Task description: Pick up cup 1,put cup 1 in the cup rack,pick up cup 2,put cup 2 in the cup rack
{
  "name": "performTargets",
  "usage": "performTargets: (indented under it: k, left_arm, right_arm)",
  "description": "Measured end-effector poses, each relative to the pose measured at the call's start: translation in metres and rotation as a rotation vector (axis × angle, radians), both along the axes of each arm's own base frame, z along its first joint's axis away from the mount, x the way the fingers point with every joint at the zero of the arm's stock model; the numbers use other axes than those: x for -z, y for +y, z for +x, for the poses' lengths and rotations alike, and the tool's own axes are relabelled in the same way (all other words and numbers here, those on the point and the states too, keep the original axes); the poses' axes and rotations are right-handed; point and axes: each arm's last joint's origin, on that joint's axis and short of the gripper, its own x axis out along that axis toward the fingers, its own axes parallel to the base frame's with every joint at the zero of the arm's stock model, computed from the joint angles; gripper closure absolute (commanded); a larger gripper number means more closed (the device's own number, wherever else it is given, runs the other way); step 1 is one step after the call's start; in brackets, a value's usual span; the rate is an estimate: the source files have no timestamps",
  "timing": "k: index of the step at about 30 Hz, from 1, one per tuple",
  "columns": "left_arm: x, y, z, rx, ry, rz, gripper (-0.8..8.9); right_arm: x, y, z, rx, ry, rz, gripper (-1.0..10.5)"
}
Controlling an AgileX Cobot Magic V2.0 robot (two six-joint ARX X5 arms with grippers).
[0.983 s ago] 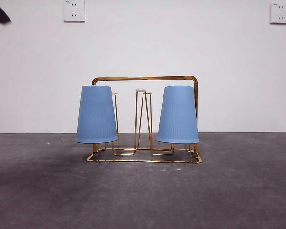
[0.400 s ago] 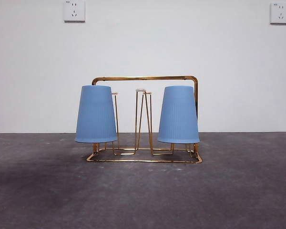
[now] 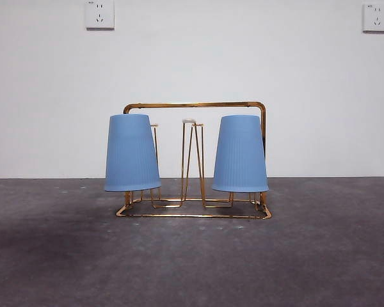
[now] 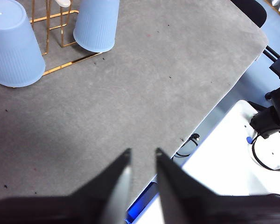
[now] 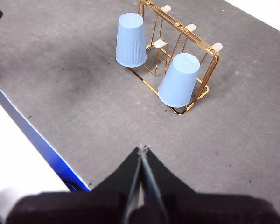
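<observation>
Both cups hang inverted on the cup rack [image 3: 195, 160]: cup 1 [image 3: 132, 153] at 9 o'clock, cup 2 [image 3: 240, 154] at 3 o'clock. Risk: cup 1 looks slightly tilted and could slip off its loop if nudged. Left gripper [image 4: 141, 161], jaws slightly parted, empty; right gripper [image 5: 142, 154], jaws closed, empty; both well apart from the rack.

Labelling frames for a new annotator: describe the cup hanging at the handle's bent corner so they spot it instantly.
Find the gold wire cup rack standing mid-table before the white wall. Two upside-down blue ribbed cups hang on its loops, one at each end. The one wanted is the cup on the right in the front view, directly in front of the handle's upright post; the other cup hangs tilted at the far end.
</observation>
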Motion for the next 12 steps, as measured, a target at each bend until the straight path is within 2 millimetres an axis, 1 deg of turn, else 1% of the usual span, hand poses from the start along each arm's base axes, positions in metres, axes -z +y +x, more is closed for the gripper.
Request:
performTargets:
  k: [2,12]
  left_arm:
    - [0.0,0.0,0.0,0.0,0.0,0.0,8.22]
    - [0.0004,-0.0004,0.0008,-0.002,0.005,0.0,8.16]
  right_arm:
    - [0.0,0.0,0.0,0.001,0.001,0.001,9.4]
    - [0.0,-0.0001,0.0001,0.036,0.025,0.031,9.4]
